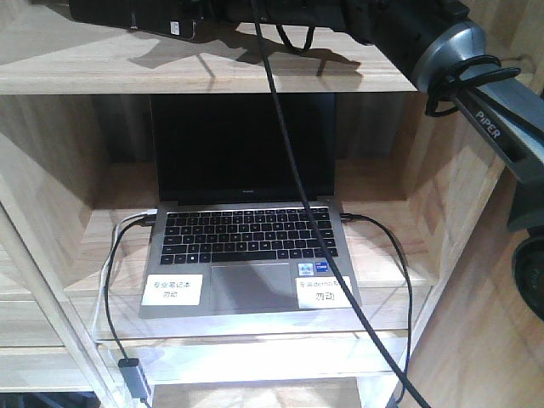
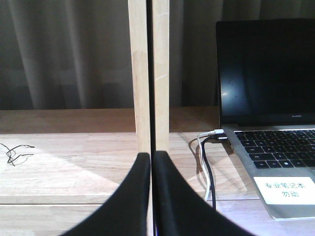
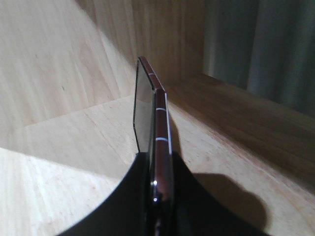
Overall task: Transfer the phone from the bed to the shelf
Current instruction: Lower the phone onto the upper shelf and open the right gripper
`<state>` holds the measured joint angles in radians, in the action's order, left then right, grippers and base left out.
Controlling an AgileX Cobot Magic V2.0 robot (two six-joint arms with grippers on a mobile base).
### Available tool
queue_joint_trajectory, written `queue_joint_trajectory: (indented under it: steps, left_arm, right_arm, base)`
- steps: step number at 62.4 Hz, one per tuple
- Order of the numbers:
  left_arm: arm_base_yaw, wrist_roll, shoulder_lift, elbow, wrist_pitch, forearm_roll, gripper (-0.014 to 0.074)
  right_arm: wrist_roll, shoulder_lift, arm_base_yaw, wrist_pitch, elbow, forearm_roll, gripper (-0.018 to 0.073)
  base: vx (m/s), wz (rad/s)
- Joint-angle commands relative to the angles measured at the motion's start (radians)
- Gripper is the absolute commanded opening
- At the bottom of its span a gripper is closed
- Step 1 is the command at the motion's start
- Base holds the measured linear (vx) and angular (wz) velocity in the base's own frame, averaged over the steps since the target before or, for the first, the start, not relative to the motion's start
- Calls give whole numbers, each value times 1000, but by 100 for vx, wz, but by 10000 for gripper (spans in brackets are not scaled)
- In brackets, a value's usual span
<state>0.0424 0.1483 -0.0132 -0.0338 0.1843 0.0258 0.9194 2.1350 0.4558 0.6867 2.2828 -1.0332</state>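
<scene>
My right gripper is shut on the phone, a thin dark slab with a pinkish metallic rim, seen edge-on and sticking out ahead of the black fingers. It hangs just over a pale wooden board of the shelf, near a corner where a side wall meets the back. In the front view the right arm reaches leftward over the shelf's upper plank. My left gripper is shut with nothing between its fingers, above another shelf board and facing a wooden upright. The bed is out of view.
An open grey laptop with a dark screen fills the compartment below the upper plank, also seen in the left wrist view as the laptop. Cables run from its sides, and a black arm cable hangs across it. A grey curtain hangs behind.
</scene>
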Motion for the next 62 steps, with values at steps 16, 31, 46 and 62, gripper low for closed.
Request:
queue_joint_trajectory:
  steps: [16, 31, 46, 62]
  left_arm:
    - [-4, -6, -13, 21, -72, 9, 1]
    - [-4, -6, -13, 21, -72, 9, 1]
    - [-4, -6, -13, 21, -72, 9, 1]
    - [-4, -6, -13, 21, -72, 9, 1]
  right_arm:
    - [-9, -58, -9, -67, 38, 3, 176]
    - [-59, -58, -11, -132, 38, 70, 489]
    - [-122, -58, -11, -148, 38, 162, 589]
    - [-131, -89, -11, -112, 38, 168, 569]
  base:
    - [0, 0]
    - [0, 0]
    - [0, 0]
    - [0, 0]
